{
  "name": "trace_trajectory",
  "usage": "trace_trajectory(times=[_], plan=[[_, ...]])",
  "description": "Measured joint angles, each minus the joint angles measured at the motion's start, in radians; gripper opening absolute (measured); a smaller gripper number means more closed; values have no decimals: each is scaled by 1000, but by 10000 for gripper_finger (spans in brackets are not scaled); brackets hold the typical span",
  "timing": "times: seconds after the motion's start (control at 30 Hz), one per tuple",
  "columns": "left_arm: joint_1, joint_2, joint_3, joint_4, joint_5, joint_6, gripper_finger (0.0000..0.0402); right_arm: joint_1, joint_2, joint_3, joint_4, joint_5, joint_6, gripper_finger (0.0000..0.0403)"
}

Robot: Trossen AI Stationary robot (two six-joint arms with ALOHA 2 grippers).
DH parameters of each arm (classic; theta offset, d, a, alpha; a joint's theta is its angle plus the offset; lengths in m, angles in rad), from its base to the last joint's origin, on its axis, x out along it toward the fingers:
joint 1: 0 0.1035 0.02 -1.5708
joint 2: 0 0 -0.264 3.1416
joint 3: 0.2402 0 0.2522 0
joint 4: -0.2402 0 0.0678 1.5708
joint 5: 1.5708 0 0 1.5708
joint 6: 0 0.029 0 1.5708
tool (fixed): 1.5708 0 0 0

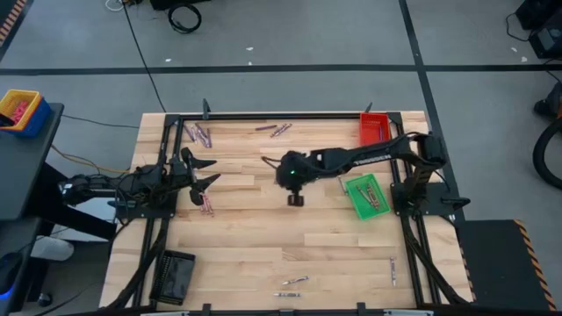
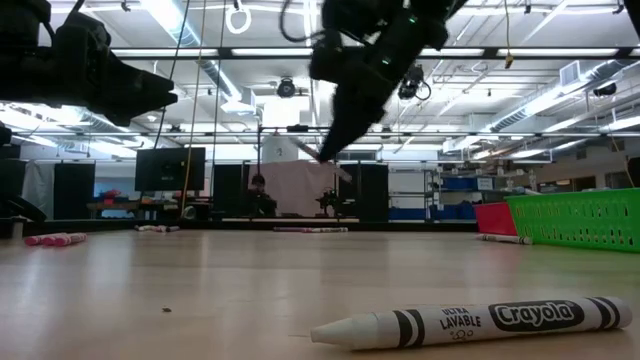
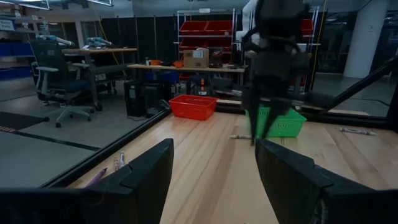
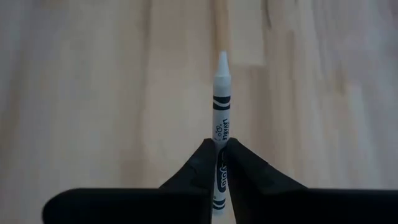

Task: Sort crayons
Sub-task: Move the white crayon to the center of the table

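My right gripper [image 1: 283, 185] hangs over the middle of the table, slanting down toward the left, shut on a white crayon [image 4: 221, 93]. My left gripper [image 1: 213, 172] waits open at the table's left side, level, with nothing between its fingers. Maroon crayons [image 1: 200, 133] lie at the far left and purplish ones [image 1: 279, 129] at the far middle. More crayons [image 1: 206, 204] lie by my left gripper. Another white crayon [image 2: 470, 322] lies flat at the near edge. A red tray [image 1: 374, 128], a green tray [image 1: 367, 195] and a black tray [image 1: 174, 276] rest on the table. My right gripper pinches the white crayon's wrapped shaft [image 4: 221, 134] between its two fingertips. The crayon runs along the fingers, and its pointed end [image 4: 222, 62] sticks out ahead of them. The fingers slant down toward the table's left, with the crayon lifted clear of the table.
The green tray holds several crayons, and one pale crayon [image 1: 341, 183] lies beside it. A single crayon [image 1: 392, 270] lies at the near right. Bare wood lies below my right gripper and across the table's middle. A black frame rail [image 1: 281, 115] runs along the far edge.
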Motion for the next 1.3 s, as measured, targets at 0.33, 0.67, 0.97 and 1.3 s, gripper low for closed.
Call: trace_trajectory(times=[0.33, 0.67, 0.97, 1.3], plan=[[0, 15, 0, 4, 0, 0, 240, 80, 338, 420, -445, -34, 118, 36], [0, 16, 0, 4, 0, 0, 240, 65, 465, 511, -552, -33, 93, 40], [0, 20, 0, 1, 0, 0, 240, 37, 455, 509, -579, -69, 165, 115], [0, 20, 0, 0, 0, 0, 240, -41, 174, 152, -689, 188, 465, 135]])
